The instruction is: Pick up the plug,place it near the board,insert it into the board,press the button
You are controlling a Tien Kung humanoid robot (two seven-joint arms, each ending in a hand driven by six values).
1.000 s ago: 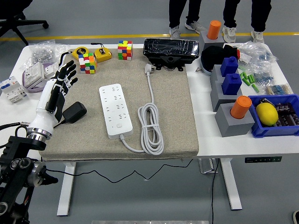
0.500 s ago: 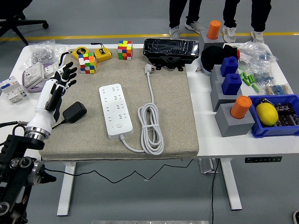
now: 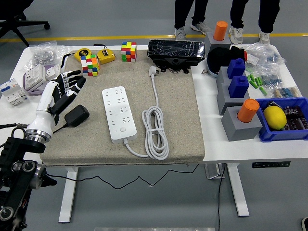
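Observation:
A black plug adapter (image 3: 76,116) lies on the beige mat (image 3: 178,125) near its left edge. My left hand (image 3: 67,88) hovers just above and behind it, fingers spread and holding nothing. The white power strip (image 3: 118,113) lies lengthwise in the mat's middle, its button near the front end. Its white cable (image 3: 155,126) is coiled to its right, ending in a white plug (image 3: 153,71) at the mat's far edge. My right hand is out of view.
Two colour cubes (image 3: 89,64) (image 3: 128,51) and yellow tape measures (image 3: 106,57) sit at the back left. A black box (image 3: 174,53) stands on the mat's back right corner. Grey blocks with blue and orange pieces (image 3: 243,118) and a blue bin (image 3: 284,120) fill the right. People stand at the far side.
My left hand has turned and tipped its fingers to the right, coming over the black plug adapter. Nothing else on the table has moved.

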